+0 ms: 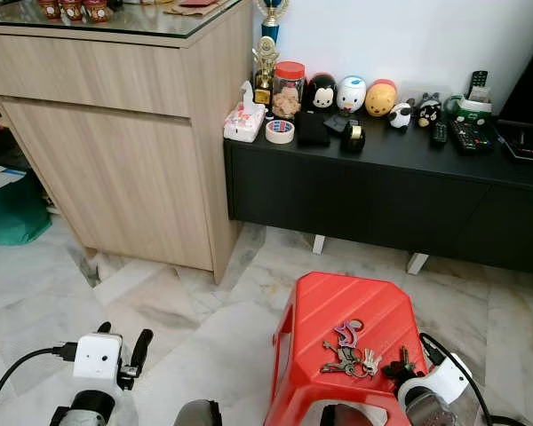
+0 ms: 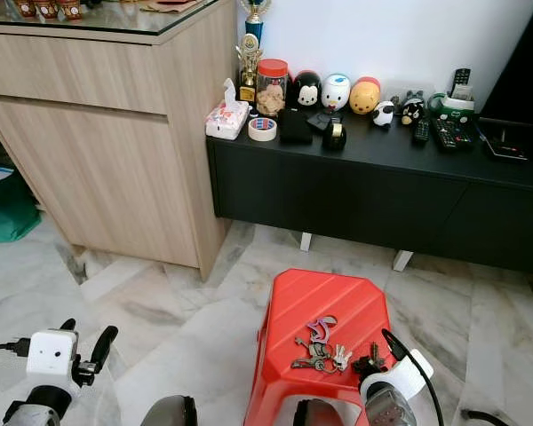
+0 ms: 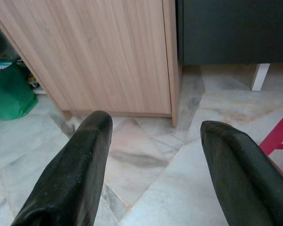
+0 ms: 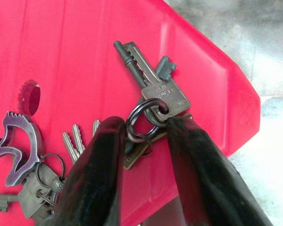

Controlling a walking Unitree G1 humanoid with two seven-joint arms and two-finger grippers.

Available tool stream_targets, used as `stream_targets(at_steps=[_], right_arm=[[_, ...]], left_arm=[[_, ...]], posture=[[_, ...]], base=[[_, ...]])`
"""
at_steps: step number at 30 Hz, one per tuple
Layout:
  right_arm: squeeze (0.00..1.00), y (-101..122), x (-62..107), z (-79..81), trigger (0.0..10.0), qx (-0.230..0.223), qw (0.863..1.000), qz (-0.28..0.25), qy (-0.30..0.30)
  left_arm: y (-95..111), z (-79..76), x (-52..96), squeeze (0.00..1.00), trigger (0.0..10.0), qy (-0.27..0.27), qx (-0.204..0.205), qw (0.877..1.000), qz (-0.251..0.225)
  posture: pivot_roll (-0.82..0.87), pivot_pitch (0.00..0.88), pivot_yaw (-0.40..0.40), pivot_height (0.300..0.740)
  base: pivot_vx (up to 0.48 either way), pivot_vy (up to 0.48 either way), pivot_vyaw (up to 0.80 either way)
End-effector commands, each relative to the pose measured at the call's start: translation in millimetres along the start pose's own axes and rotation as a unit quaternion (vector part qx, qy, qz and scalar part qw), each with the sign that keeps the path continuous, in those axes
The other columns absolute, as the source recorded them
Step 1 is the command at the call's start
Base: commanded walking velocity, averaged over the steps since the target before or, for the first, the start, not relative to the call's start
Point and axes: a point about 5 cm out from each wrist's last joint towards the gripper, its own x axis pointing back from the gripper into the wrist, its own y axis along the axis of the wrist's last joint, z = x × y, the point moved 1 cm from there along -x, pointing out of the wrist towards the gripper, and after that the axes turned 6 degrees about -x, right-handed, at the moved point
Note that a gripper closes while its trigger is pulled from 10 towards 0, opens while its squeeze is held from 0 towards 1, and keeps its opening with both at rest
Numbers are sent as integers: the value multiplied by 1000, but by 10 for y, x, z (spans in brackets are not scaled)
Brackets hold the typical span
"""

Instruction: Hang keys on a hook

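A red plastic stool [image 1: 324,311] stands on the marble floor just in front of me. Two key bunches lie on its top. One bunch [image 1: 346,353] carries a purple metal charm [image 4: 16,141] and sits near the middle. The other, a dark key bunch [image 1: 400,362] on a ring [image 4: 144,120], lies by the stool's right edge. My right gripper [image 4: 144,125] is down on that edge, its fingers pinching the ring from both sides. My left gripper [image 1: 123,342] hangs open low over the floor to the left, holding nothing.
A tall wooden cabinet [image 1: 124,142] fills the left. A low black sideboard [image 1: 382,191] along the wall carries figurines, a jar, a tape roll [image 1: 280,131], tissues and remotes. A green bag [image 1: 13,209] lies at the far left.
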Motion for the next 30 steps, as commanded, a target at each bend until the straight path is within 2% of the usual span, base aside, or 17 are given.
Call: stream_targets(at_steps=[1, 16, 21, 23, 27, 28, 30], right_arm=[[0, 65, -7, 21, 0, 2, 1000, -8, 2], [0, 97, -20, 116, 0, 15, 1000, -14, 15], [0, 142, -27, 195, 0, 34, 999, -23, 32], [0, 200, -29, 292, 0, 72, 995, -38, 58], [0, 262, -23, 368, 0, 99, 990, -54, 82], [0, 290, -19, 384, 6078, 114, 988, -62, 88], [0, 308, -16, 393, 6078, 124, 986, -68, 90]], left_arm=[[17, 20, -16, 0, 10000, 1, -11, 1000, -4], [32, 32, -87, 0, 10000, 6, -14, 1000, -10], [32, 27, -116, 0, 10000, 9, -14, 1000, -11], [26, 30, -124, 0, 10000, 10, -13, 1000, -11], [22, 31, -143, 0, 10000, 15, -13, 1000, -11], [23, 33, -147, 0, 10000, 17, -13, 1000, -11], [23, 32, -152, 0, 10000, 18, -12, 1000, -11]], posture=[[153, 0, -73, 618], [164, 0, -81, 618], [164, 0, -83, 618], [159, 0, -86, 618], [158, 0, -92, 618], [158, 0, -92, 618], [160, 0, -96, 618]], base=[[0, 0, 0], [0, 0, 0], [0, 0, 0], [0, 0, 0], [0, 0, 0], [0, 0, 0], [0, 0, 0]])
